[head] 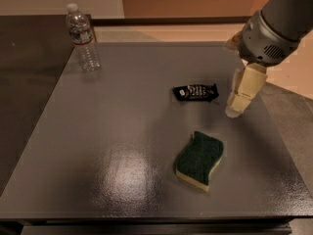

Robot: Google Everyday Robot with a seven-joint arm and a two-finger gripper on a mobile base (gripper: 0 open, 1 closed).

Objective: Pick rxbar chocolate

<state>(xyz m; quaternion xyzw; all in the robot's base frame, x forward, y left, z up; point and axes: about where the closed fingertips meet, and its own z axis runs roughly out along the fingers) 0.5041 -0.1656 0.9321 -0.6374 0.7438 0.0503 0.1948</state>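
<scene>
The water bottle (84, 40) stands at the counter's (122, 131) 10 o'clock, well clear. The rxbar chocolate (195, 92) lies flat near centre, with the sponge (199, 159) at its 6 o'clock. At its 3 o'clock hangs the end effector (242, 94), carrying nothing; it is fully open. It should shift toward 9 o'clock and straddle the bar's narrow width, minding the near right edge.

— What stands on the grey table (112, 131)?
— A clear plastic water bottle (83, 39), upright with a white cap, near the far left corner.
— Anything else?
— A wavy sponge (199, 159), dark green on top and yellow beneath. It lies flat toward the near right, well apart from the bottle. Glare shines on the tabletop to its left.
</scene>
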